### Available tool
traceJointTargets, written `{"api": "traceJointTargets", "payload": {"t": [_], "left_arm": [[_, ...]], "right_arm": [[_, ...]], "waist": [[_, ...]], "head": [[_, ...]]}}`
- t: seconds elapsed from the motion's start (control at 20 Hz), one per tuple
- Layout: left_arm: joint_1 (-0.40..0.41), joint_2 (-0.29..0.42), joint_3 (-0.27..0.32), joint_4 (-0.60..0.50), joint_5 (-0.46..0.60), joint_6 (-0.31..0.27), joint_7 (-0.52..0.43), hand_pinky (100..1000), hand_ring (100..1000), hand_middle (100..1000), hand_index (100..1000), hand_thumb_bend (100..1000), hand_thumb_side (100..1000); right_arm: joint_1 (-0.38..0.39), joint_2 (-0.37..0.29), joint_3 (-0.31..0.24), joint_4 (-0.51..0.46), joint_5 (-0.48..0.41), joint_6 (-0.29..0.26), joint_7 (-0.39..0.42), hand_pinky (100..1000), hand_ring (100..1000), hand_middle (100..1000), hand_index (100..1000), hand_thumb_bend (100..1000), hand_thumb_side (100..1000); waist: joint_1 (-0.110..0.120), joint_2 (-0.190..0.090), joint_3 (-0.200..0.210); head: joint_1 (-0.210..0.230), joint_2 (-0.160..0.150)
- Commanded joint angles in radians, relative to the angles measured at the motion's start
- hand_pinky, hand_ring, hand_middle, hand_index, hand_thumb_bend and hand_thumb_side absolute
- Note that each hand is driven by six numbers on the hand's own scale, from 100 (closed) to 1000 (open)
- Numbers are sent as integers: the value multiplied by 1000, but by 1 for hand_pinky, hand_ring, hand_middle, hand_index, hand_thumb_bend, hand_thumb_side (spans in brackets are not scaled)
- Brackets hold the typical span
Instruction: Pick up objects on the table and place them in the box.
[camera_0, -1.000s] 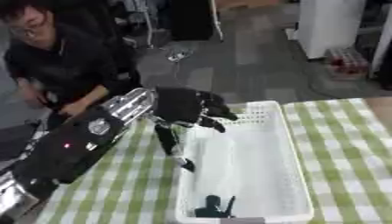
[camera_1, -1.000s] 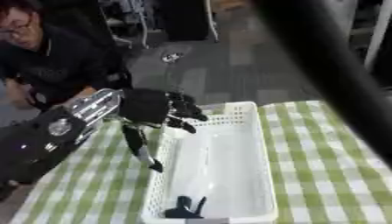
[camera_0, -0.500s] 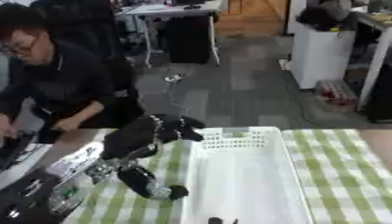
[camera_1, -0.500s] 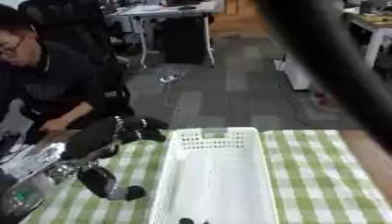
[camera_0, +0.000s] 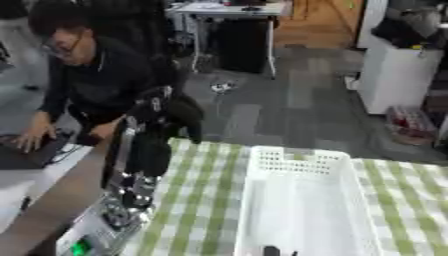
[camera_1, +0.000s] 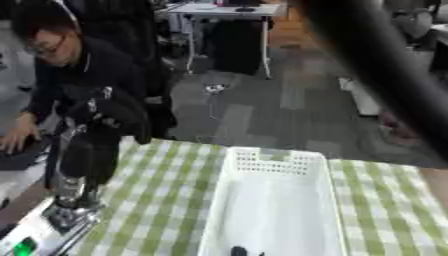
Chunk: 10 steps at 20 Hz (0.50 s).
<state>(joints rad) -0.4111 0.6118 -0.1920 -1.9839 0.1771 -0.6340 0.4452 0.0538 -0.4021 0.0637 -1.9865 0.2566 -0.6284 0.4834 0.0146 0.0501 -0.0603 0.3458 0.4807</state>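
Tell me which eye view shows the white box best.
The left eye view: the white box sits unobstructed, with its perforated far wall and both side walls visible. The right eye view shows the same box, but a dark blurred bar crosses the upper right corner near it.

Box (camera_0: 306, 200) on the table (camera_0: 206, 200), left hand (camera_0: 171, 117) to its left.

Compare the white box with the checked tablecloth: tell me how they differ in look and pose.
The white box is plain white with a perforated far wall; the tablecloth is green-and-white checked. The box stands up with raised walls; the tablecloth lies flat beneath it. The box holds a small dark thing at its near end; the cloth beside it shows none. Both run lengthwise away from the camera.
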Motion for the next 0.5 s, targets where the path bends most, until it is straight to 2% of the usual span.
{"api": "traceJointTargets", "payload": {"t": [0.05,0.1,0.2,0.3,0.35,0.4,0.5], "left_arm": [[-34,-21,-5,-16,103,-10,-10,180,245,406,552,256,717],[-44,-38,-9,-16,142,-12,-2,145,205,347,508,241,697],[-53,-62,-17,-16,218,-13,9,136,189,344,518,256,699],[-52,-83,-37,-16,311,-7,17,129,155,337,544,257,724],[-56,-97,-65,-16,388,7,6,137,150,341,557,257,734],[-61,-109,-95,-16,480,22,-21,189,110,353,575,230,770],[-66,-133,-155,-16,727,61,-137,229,101,389,595,215,788]], "right_arm": [[6,1,12,-14,57,-141,98,285,489,458,542,100,1000],[8,3,18,-14,71,-141,90,285,489,458,542,100,1000],[8,7,29,-14,93,-141,76,285,489,458,542,100,1000],[6,9,34,-14,107,-141,64,285,489,458,542,100,1000],[5,8,37,-14,113,-141,61,285,489,459,542,100,1000],[4,8,40,-14,118,-141,59,285,489,459,542,100,1000],[0,6,45,-14,122,-143,56,286,489,459,542,100,1000]], "waist": [[-2,-11,5],[-2,-10,6],[-3,-7,6],[-2,-4,4],[-2,-3,2],[-1,-3,0],[-1,-3,-4]], "head": [[42,9],[54,9],[66,8],[61,-1],[69,-2],[81,-1],[105,6]]}}
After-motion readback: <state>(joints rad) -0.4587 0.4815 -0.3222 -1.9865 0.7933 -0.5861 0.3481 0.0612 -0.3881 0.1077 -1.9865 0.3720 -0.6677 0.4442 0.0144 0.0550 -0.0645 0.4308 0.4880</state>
